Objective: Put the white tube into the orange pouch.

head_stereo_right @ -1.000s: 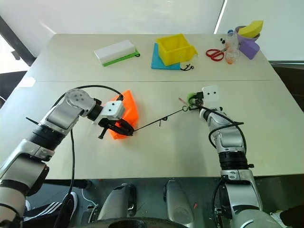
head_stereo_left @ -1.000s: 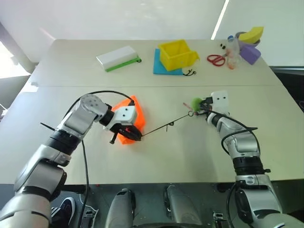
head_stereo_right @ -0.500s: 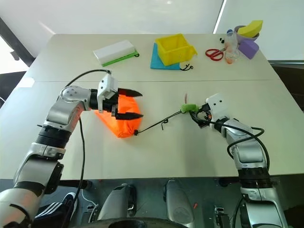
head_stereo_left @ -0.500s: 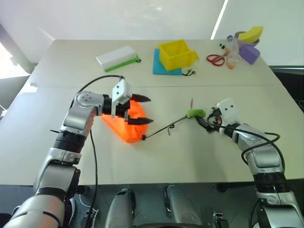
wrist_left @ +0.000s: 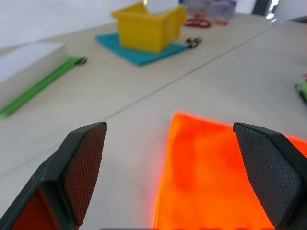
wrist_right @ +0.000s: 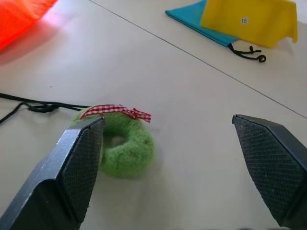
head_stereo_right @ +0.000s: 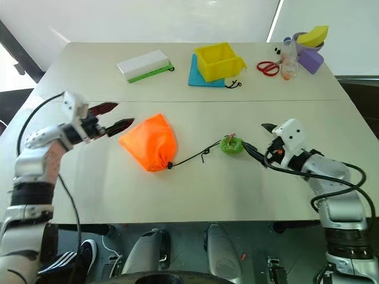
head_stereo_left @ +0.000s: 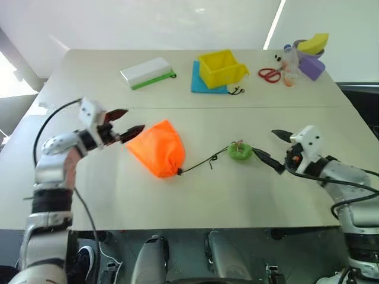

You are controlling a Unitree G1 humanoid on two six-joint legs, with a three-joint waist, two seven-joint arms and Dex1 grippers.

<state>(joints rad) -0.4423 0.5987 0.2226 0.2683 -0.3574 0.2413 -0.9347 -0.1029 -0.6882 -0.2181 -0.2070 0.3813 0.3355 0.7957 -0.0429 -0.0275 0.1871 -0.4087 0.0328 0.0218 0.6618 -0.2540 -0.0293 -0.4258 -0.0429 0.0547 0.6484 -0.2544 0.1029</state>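
Two pincers stand spread wide over the pale matte surface [head_stereo_left: 195, 195], each with nothing in its grip. At nine o'clock the left pincer [head_stereo_right: 113, 116] points its black, cross-hatched fingers toward the orange pouch [head_stereo_right: 150, 142], close to it but apart. That pouch is a plump wedge of soft, smooth fabric, gathered to a narrow neck at its five o'clock corner; the white tube cannot be seen, so whether it lies inside cannot be told. From the neck a thin dark cord [head_stereo_right: 195, 157], knotted partway, runs toward three o'clock to a fuzzy green ring toggle [head_stereo_right: 231, 144] tied with a scrap of red checked ribbon. Just past it the right pincer [head_stereo_right: 260, 144] faces the ring without touching. Along the twelve o'clock edge sit a flat white box [head_stereo_left: 145, 71] with a green edge, a rigid yellow bin [head_stereo_left: 221, 67] on a teal cloth [head_stereo_left: 200, 83], and red-handled scissors [head_stereo_left: 269, 74].
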